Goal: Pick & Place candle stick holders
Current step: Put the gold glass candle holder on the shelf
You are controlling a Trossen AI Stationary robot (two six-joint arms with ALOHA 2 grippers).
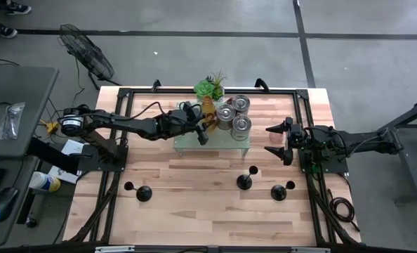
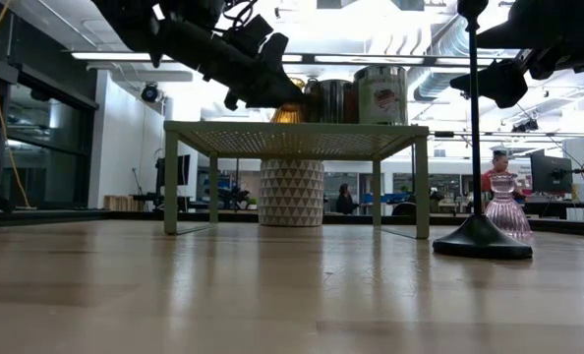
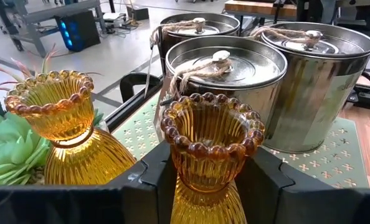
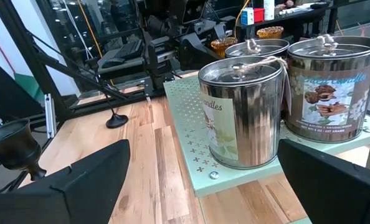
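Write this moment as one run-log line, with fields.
left gripper: shut on amber ribbed glass holder, on pale green perforated stand | right gripper: open, waiting beside stand

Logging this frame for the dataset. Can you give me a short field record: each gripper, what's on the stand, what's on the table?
left gripper: over the pale green perforated stand, shut on amber glass holder
right gripper: open, empty, right of the stand
on stand: second amber holder, three silvery tins
behind stand: green spiky plant
on table: black stemmed holders, pink glass holder
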